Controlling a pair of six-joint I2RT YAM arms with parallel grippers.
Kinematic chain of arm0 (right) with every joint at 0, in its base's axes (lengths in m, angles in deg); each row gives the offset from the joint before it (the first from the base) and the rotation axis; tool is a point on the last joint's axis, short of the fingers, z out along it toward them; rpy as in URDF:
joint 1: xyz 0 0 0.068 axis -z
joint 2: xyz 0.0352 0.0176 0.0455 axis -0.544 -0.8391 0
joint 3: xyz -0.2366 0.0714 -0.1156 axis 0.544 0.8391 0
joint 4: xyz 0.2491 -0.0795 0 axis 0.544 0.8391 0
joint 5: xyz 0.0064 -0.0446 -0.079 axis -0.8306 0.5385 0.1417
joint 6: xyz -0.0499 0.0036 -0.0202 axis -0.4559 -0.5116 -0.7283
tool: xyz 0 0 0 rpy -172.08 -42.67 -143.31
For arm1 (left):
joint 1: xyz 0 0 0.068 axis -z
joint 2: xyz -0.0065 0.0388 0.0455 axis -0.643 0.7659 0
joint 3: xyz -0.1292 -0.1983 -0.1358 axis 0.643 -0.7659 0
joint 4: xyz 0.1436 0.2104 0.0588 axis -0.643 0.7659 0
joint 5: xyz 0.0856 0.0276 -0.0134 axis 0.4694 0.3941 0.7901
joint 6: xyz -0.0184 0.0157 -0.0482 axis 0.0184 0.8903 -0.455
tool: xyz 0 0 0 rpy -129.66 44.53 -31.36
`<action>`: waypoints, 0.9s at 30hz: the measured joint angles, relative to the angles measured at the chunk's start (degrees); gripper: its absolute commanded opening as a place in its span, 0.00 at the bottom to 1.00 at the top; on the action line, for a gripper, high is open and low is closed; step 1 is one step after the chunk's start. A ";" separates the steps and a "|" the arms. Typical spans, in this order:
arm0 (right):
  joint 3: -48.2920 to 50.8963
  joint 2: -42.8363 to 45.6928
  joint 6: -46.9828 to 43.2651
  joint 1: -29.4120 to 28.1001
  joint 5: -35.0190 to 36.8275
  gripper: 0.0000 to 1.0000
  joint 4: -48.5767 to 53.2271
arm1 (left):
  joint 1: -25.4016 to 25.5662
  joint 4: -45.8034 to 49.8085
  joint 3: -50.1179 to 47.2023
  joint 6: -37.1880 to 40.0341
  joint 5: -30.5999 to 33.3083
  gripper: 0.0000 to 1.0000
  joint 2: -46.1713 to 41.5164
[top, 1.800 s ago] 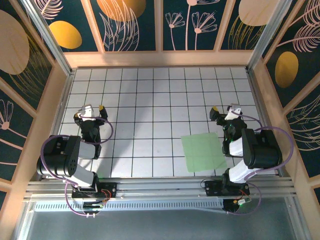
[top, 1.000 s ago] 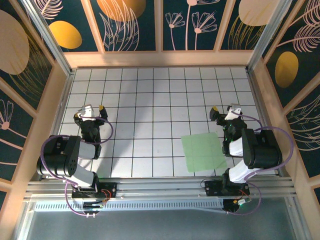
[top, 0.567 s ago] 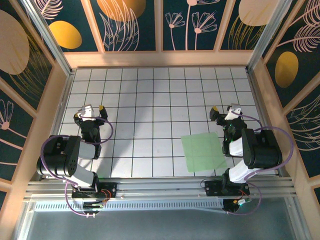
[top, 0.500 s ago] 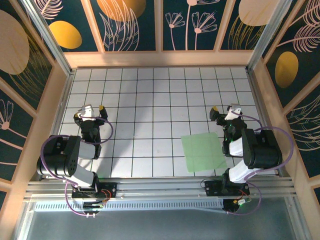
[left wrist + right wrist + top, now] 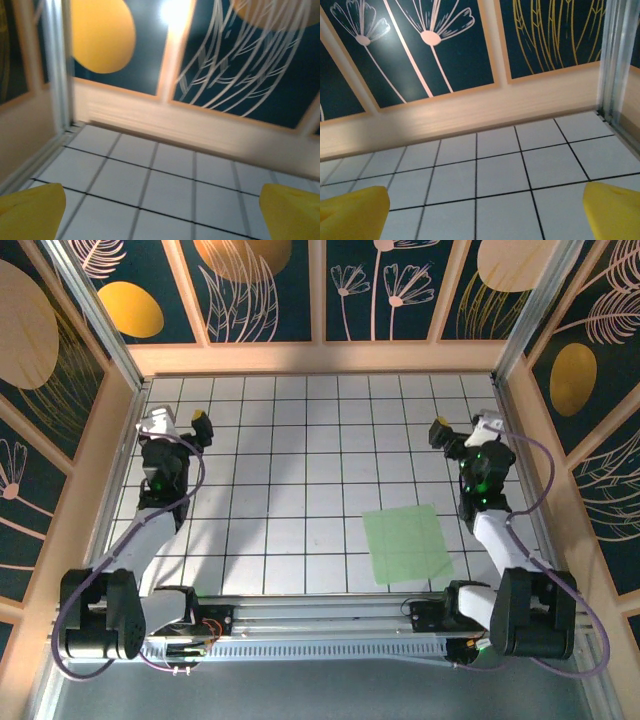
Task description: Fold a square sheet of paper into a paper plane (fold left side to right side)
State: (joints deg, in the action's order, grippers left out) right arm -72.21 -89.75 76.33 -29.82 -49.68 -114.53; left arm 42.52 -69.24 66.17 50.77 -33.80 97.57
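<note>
The left gripper hangs over the far left of the tiled table, fingers spread wide and holding nothing, well apart from the paper. The square sheet of paper lies flat and unfolded on the near right tiles, turned slightly off the grid. The right gripper, also spread and empty, hovers beyond the sheet's far right corner, so the right arm is much nearer, though the edge to be folded over faces the left arm
</note>
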 measured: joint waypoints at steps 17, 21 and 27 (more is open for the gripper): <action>-6.38 -3.78 18.36 -15.74 -21.84 0.86 43.56 | 14.01 11.82 -9.40 -33.99 -26.56 0.91 -0.04; -3.63 -4.26 20.50 -21.81 -22.38 0.85 48.02 | 18.25 10.56 -9.20 -36.85 -26.49 0.91 2.34; -0.11 -4.22 21.27 -23.65 -21.97 0.84 52.59 | 19.28 10.38 -7.82 -37.70 -25.18 0.91 3.74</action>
State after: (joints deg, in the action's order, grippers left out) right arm -72.32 -93.97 97.60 -53.47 -71.65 -61.95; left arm 61.79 -58.85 58.34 13.07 -58.98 101.30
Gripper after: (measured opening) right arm 0.846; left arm 0.912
